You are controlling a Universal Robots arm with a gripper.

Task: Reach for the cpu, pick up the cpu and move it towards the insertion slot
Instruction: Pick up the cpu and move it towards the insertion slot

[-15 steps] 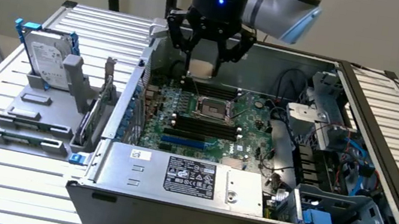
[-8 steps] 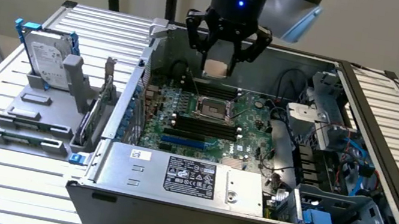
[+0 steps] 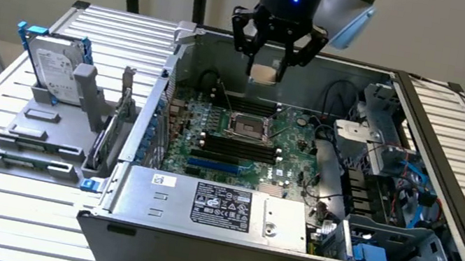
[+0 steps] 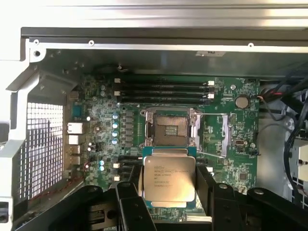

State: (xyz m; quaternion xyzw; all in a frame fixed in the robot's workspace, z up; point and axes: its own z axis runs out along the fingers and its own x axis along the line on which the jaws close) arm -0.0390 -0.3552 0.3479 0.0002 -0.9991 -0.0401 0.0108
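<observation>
Gripper [image 4: 166, 202] fingers clasp the cpu [image 4: 167, 179] by its edges, silver top showing, held in the air above the motherboard [image 3: 293, 137]; the slot [image 3: 249, 127] lies below it, frame open, well apart

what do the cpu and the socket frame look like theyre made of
The cpu, held between the gripper's fingers, looks like brushed silvery metal on top: a matte pale sheen with dark printed lettering. In the exterior view its visible face looks pale beige; material unclear. The insertion slot seems to have a polished metal frame, given its bright glints, around a dark centre, perhaps plastic.
</observation>
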